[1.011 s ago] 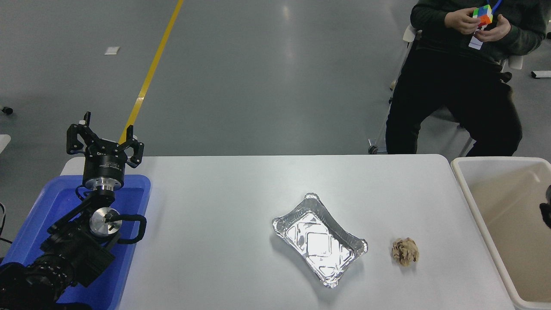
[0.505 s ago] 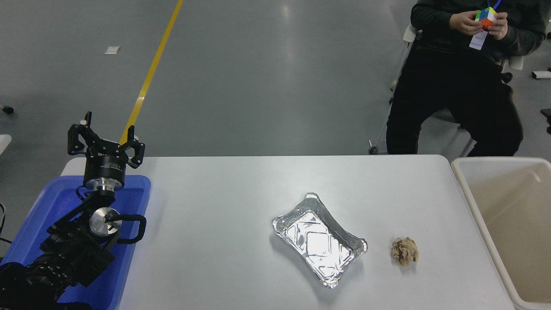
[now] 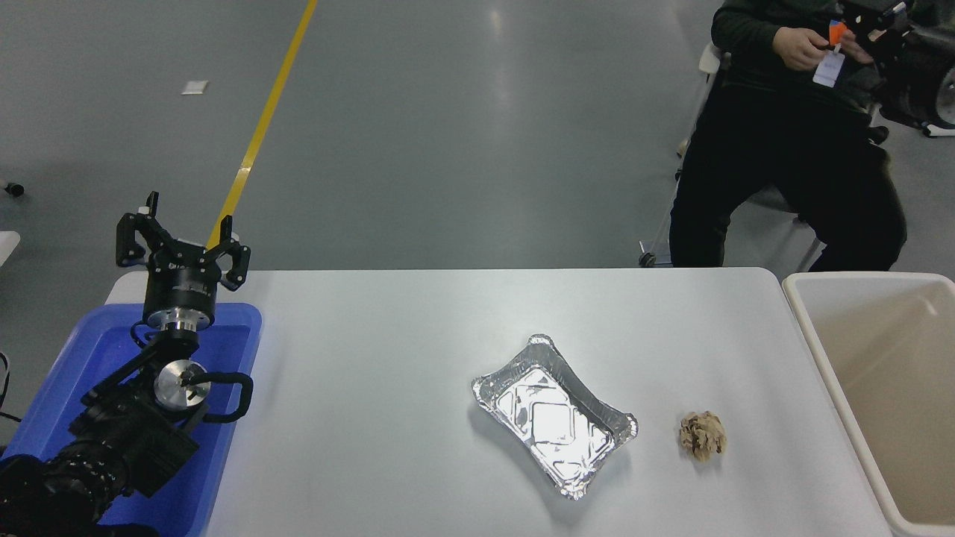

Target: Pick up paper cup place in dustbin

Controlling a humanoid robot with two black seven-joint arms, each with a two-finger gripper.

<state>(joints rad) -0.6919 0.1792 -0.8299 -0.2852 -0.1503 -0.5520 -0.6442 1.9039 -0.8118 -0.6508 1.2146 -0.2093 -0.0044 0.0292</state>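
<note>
Scene: a white table [image 3: 373, 358] seen from the robot's side, with a person [image 3: 783, 149] seated beyond its far edge at the upper right of the frame.
Cup: not visible anywhere on the table or in the part of the dustbin that shows. If it is in the bin, it lies past the right edge of the frame.
Dustbin: the dustbin [image 3: 813, 335] stands at the right edge, hard against the table's end, cut off by the frame.
Left gripper: the left gripper [image 3: 183, 239] is parked at the lower left above a blue tray [image 3: 89, 350], with its jaws spread wide and nothing between them.
Right arm: a black shape at the upper right corner looks like the right arm [image 3: 921, 71], raised high above the bin. Whether its jaws are apart or closed cannot be told.
Also on the table: a foil tray [image 3: 492, 388] at centre and a paper ball [image 3: 702, 435] to its right, the two apart.
Key relation: with no cup in sight, its direction and axis from the jaws cannot be given. The bin lies far nearer the right arm.
Likely stage: the drop appears done, or the cup is out of view.
</note>
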